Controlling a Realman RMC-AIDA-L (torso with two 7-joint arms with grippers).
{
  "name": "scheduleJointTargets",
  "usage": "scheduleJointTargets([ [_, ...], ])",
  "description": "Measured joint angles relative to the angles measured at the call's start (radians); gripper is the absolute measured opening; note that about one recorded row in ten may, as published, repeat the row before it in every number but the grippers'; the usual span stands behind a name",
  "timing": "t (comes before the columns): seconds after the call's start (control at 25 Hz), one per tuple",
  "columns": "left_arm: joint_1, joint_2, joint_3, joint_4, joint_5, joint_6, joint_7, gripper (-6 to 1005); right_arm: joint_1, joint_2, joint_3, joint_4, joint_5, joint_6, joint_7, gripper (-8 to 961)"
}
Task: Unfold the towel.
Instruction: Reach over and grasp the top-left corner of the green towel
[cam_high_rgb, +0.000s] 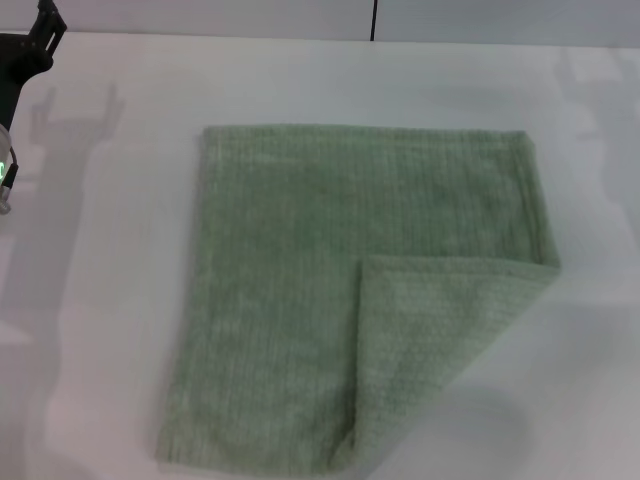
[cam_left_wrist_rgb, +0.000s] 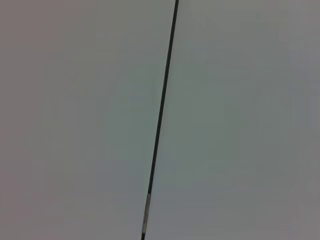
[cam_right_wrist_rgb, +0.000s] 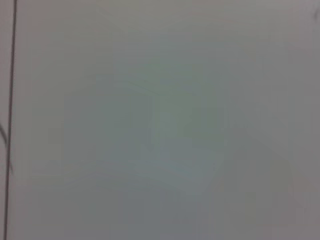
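Observation:
The pale sage-green towel (cam_high_rgb: 300, 260) lies flat on the white table (cam_high_rgb: 90, 330) in the head view. Its near right corner is folded over into a triangular flap (cam_high_rgb: 440, 330) that rests on top of the cloth. Its other edges lie straight. My left arm (cam_high_rgb: 25, 60) shows only as dark parts at the far left edge, well away from the towel. My right arm is out of view. Neither wrist view shows the towel or any fingers.
Bare white table surrounds the towel on the left, back and right. The towel's near edge runs to the bottom of the head view. Both wrist views show only a pale surface with a thin dark seam (cam_left_wrist_rgb: 160, 120) (cam_right_wrist_rgb: 10, 100).

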Motion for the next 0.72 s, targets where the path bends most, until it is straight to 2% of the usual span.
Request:
scheduleJointTargets([
  [0.36,-0.034,0.001,0.004,0.007,0.007,-0.058,0.007,859,0.001,0.0,0.0,0.003,0.0,0.01,0.004,712],
  [0.72,-0.021,0.002,0.011,-0.023,0.011,-0.104,-0.061,860,0.003,-0.001,-0.001,-0.005,0.0,0.051,0.0,713],
])
